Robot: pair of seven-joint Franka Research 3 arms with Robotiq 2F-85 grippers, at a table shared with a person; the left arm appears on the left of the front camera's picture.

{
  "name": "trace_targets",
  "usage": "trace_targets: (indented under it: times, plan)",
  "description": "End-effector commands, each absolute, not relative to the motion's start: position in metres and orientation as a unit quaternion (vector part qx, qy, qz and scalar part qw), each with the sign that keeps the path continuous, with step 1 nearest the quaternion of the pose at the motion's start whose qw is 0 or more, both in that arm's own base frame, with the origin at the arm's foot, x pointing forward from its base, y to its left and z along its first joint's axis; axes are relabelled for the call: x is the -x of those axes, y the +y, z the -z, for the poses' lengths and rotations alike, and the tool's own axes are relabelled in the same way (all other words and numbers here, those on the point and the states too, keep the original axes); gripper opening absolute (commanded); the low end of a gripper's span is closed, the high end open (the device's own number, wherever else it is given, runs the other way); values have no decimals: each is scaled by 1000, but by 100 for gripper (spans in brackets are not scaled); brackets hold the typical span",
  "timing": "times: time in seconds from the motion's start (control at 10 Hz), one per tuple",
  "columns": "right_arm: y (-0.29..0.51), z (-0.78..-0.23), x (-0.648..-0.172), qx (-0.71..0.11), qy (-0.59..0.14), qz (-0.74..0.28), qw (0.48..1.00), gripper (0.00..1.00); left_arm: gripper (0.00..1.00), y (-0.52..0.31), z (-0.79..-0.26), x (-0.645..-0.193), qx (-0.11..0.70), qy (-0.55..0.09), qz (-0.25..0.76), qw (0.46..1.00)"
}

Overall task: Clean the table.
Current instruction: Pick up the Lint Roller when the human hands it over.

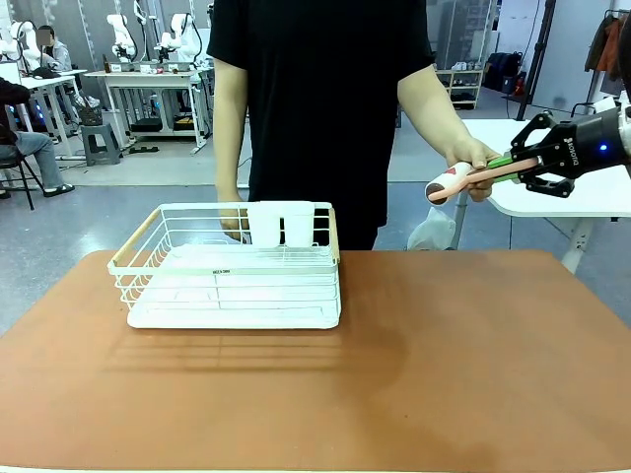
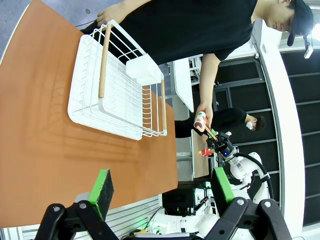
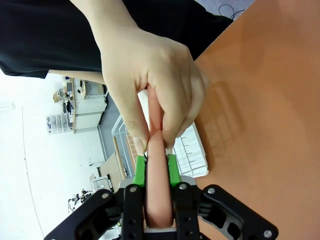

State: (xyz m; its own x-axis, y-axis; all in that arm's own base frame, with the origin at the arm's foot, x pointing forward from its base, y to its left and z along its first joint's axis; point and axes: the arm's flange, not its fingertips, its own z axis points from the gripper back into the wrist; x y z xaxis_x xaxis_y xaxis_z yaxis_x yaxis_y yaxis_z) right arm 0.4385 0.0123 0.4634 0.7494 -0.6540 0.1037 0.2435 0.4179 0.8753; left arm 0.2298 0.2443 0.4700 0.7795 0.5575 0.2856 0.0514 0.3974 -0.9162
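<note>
Surface [image 1: 444,374] nearest; right end effector [image 1: 508,165] clamps a pink handle [image 3: 156,145], perhaps a lint roller's, which the person's hand [image 1: 475,158] also holds: draw back once freed. Left end effector [image 2: 161,184] gapes.

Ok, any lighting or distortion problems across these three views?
Front view: even light; the dish rack casts a soft shadow on the table. Left wrist view: rolled sideways, wide-angle bending the table's edge. Right wrist view: background blown out white beside the person's hand; right claw and pink handle sharp.
</note>
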Motion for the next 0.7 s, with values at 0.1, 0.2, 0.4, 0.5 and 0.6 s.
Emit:
trace_targets:
  times: [0.1,0.2,0.4,0.5,0.6]
  plan:
    - [14,-463,-438,-463,-218,273,815,4,100,248,-472,-230,530,-296,-152,780]
    - [14,-463,-438,-463,-218,273,815,4,100,248,-472,-230,530,-296,-152,780]
    - [14,-463,-438,-463,-218,273,815,4,100,248,-472,-230,530,-296,-152,780]
    - [14,-463,-438,-463,-218,273,815,4,100,248,-472,-230,530,-296,-152,780]
    - [14,-463,-438,-463,-218,273,815,4,100,248,-472,-230,530,-296,-152,780]
